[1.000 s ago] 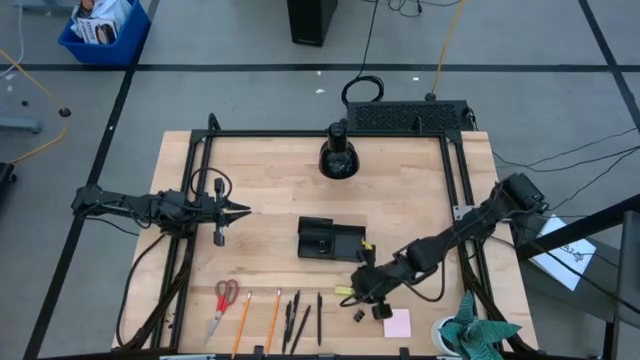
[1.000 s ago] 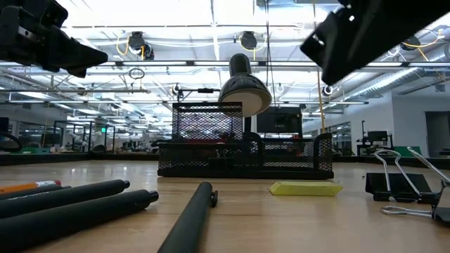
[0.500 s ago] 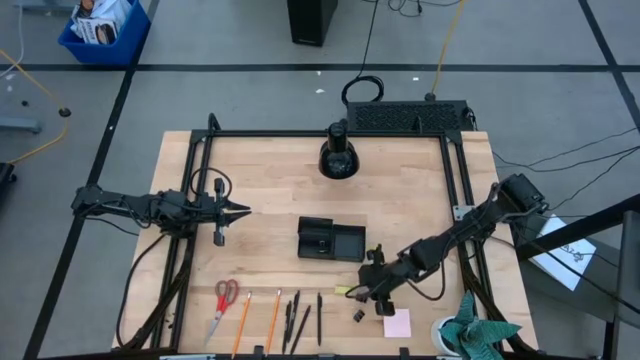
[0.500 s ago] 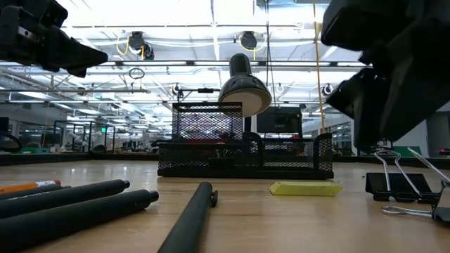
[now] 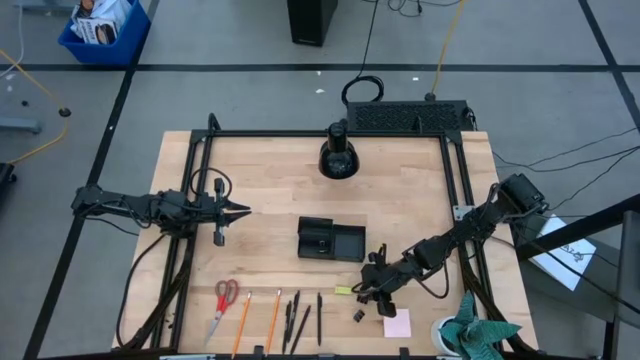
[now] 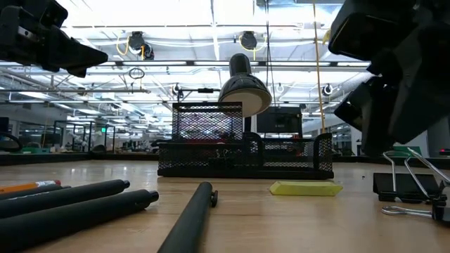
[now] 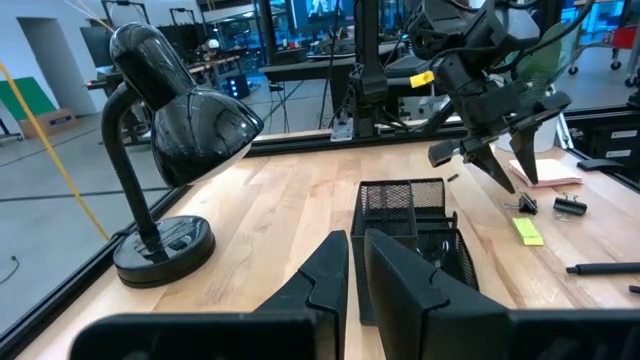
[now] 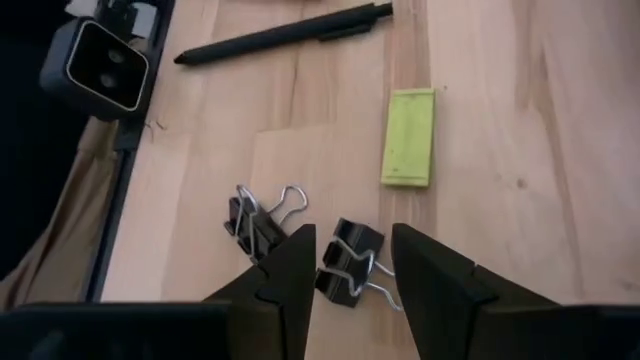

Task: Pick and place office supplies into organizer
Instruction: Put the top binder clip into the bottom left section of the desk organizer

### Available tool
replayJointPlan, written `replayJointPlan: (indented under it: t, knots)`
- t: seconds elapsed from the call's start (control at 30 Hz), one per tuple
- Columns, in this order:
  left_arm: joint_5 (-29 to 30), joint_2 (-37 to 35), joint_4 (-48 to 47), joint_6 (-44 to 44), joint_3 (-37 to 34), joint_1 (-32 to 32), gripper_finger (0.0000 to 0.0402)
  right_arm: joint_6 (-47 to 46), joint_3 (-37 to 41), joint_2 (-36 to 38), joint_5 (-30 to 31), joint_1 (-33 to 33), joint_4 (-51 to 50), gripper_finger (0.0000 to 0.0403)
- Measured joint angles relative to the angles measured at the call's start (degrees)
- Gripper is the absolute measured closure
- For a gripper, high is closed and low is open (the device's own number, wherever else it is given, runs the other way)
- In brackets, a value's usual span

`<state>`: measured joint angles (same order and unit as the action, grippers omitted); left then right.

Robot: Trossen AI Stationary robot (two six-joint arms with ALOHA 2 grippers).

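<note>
The right hand (image 5: 378, 296) hangs low over the counter (image 5: 270, 180) near its front edge, fingers (image 8: 285, 275) spread apart and holding nothing. One binder clip (image 8: 347, 262) lies on the wood directly between the fingertips, seemingly untouched; a second clip (image 8: 258, 222) lies just beside it, outside one finger. The yellow piece (image 8: 408, 136) rests flat a little beyond the clips, with a pen (image 8: 285, 33) farther on. The pink pad (image 5: 397, 323) lies close by the hand. The organizer (image 5: 330, 241) sits mid-counter, near the right hand. The left hand (image 5: 238, 211) waits above the counter's left side, fingers nearly together and empty, well apart from the scissors (image 5: 225, 299) and pencils (image 5: 243, 318) along the front edge.
</note>
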<state>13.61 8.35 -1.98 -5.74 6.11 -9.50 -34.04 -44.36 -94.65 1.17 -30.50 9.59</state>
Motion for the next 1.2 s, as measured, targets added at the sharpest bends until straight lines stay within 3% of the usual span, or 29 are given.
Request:
replayJointPlan:
  t: [1.0,1.2]
  knots:
    - [0.0,0.0,0.0,0.0,0.0,0.0,0.0355,-5.8,0.0,0.0,-1.4,0.0,-3.8,0.0275]
    - [0.0,0.0,0.0,0.0,0.0,0.0,0.0355,-5.6,0.0,0.0,-2.8,0.0,-3.3,0.0304]
